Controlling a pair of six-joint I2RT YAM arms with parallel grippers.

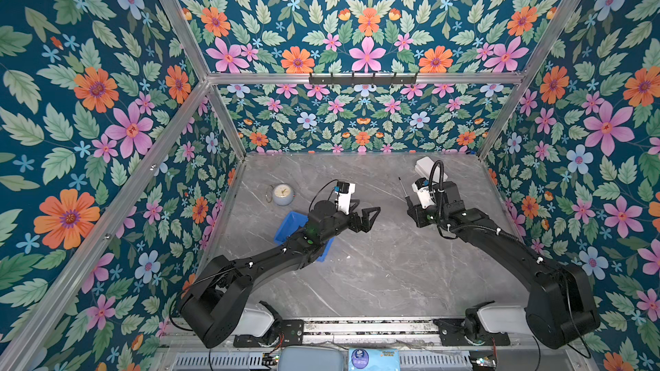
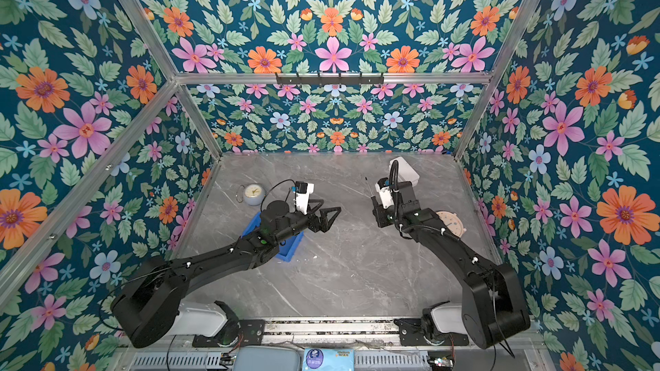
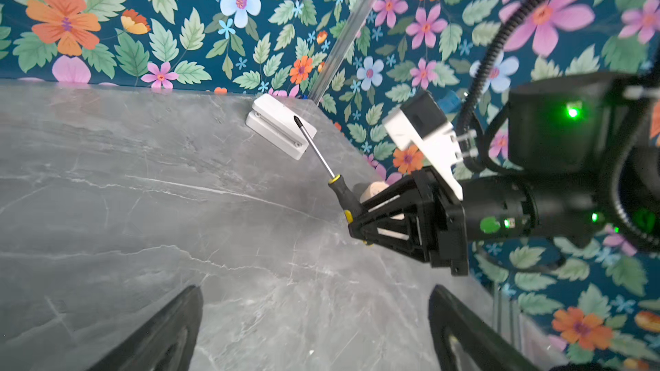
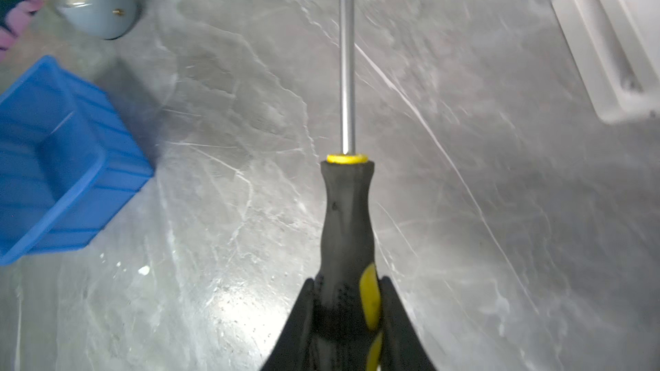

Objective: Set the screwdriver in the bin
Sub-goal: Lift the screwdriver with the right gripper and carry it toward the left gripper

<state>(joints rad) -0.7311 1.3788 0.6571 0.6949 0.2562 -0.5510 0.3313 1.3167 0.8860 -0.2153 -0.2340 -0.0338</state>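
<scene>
Right gripper (image 4: 348, 283) is clamping the screwdriver (image 4: 345, 208) by its handle, with the shaft sticking out past the fingertips, above the table (image 1: 357, 280) on the right side. Left gripper (image 1: 369, 218) is hanging with jaws spread wide, gripping nothing. Bin (image 1: 287, 224) is sitting on the table's left side, well apart from the screwdriver.

One screwdriver (image 4: 346, 208), one bin (image 4: 107, 137), one clock (image 1: 283, 194)

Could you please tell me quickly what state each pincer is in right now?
Left pincer: open, holding nothing.
Right pincer: closed on the handle of the screwdriver.
</scene>
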